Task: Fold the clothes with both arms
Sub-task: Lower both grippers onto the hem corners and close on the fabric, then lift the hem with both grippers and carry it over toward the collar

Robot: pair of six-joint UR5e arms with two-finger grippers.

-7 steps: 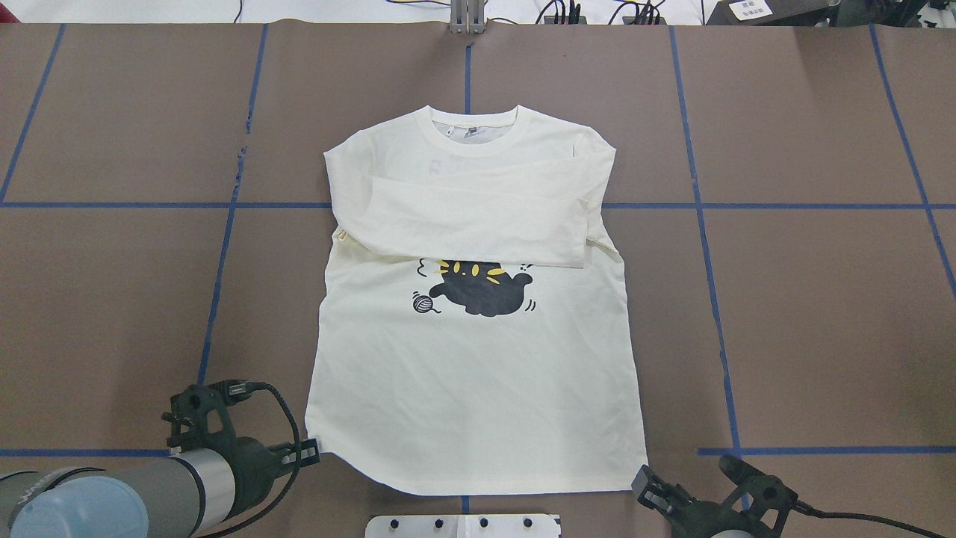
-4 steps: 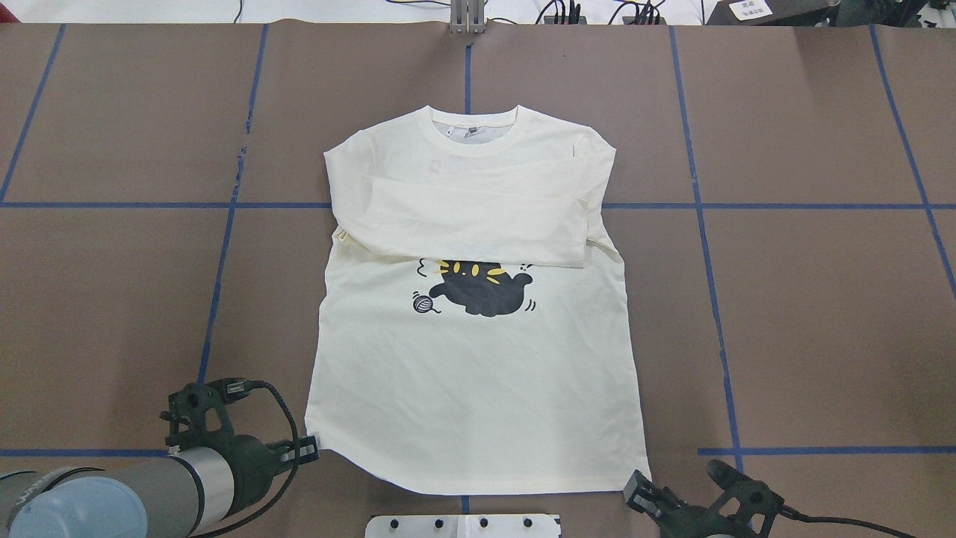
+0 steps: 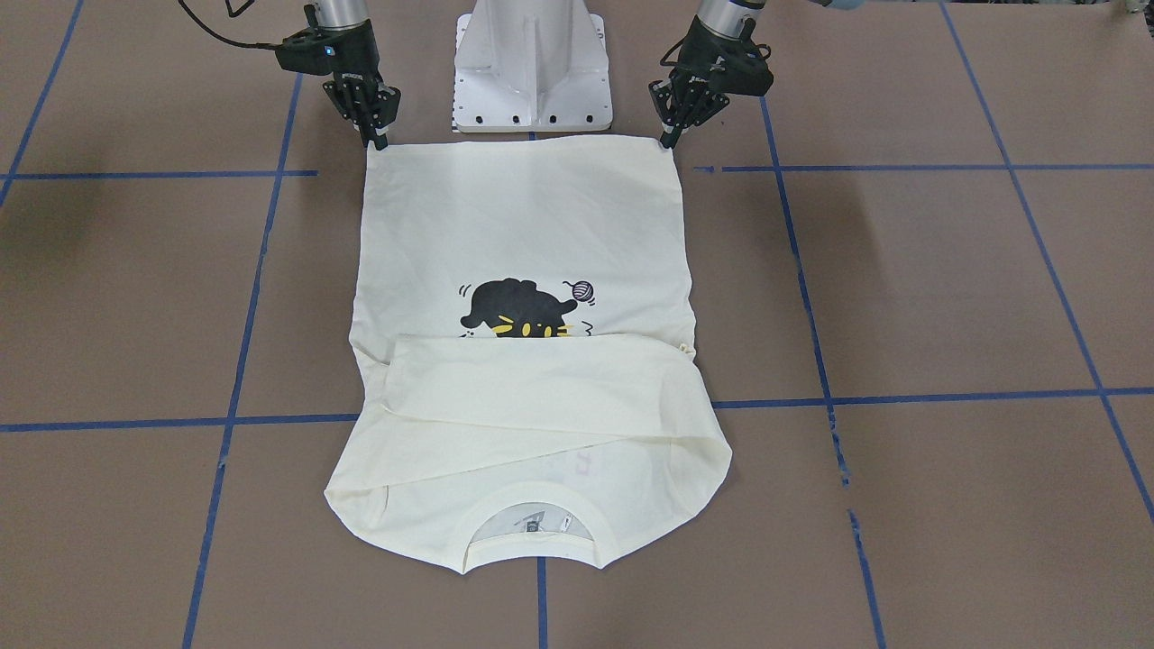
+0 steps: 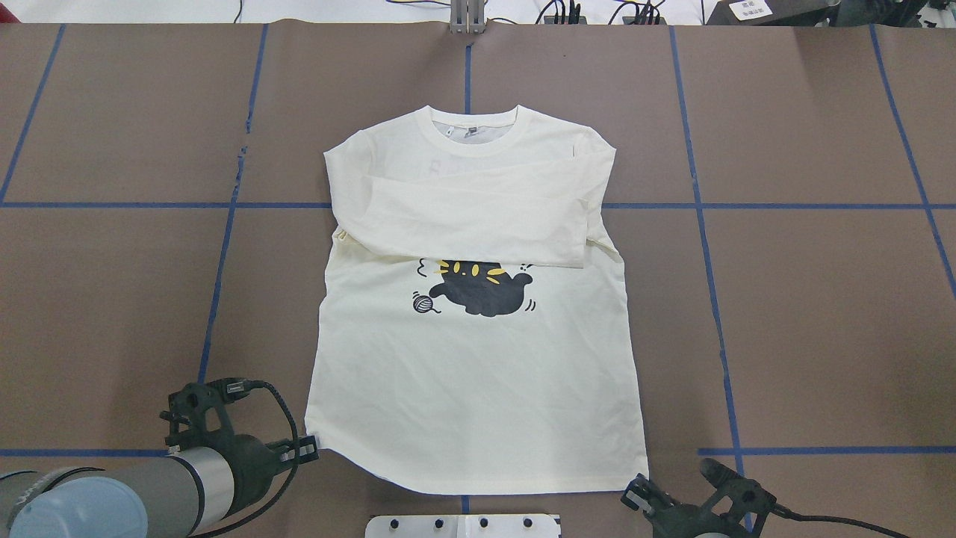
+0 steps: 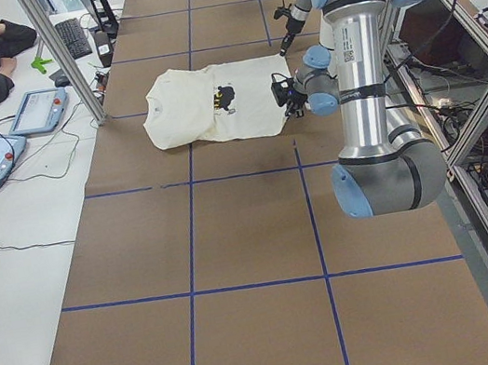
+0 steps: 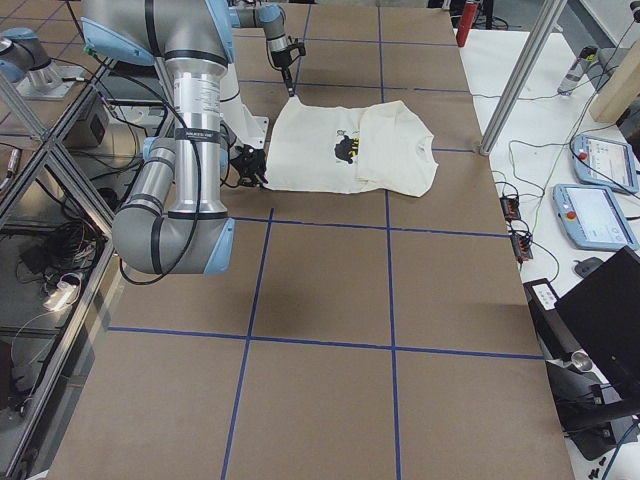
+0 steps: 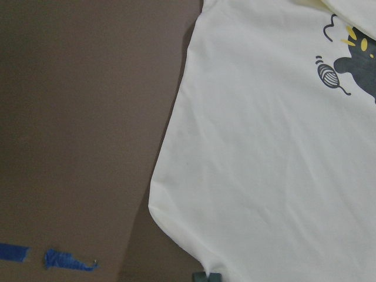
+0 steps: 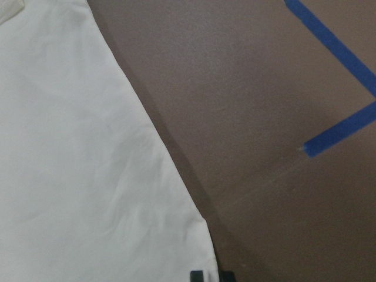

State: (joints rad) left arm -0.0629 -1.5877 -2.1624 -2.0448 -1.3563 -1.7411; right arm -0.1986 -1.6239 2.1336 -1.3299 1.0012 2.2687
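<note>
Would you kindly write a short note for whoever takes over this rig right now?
Left end effector: at the near-left hem corner of the shirt; it is shut on the cloth.
Right end effector: at the near-right hem corner; partly open; whether it is closing, I cannot tell.
Shirt: flat on the table, print up, collar away from the robot.
Done: sleeves folded across the chest.
Left: probably grip both hem corners and fold the hem up toward the collar.
</note>
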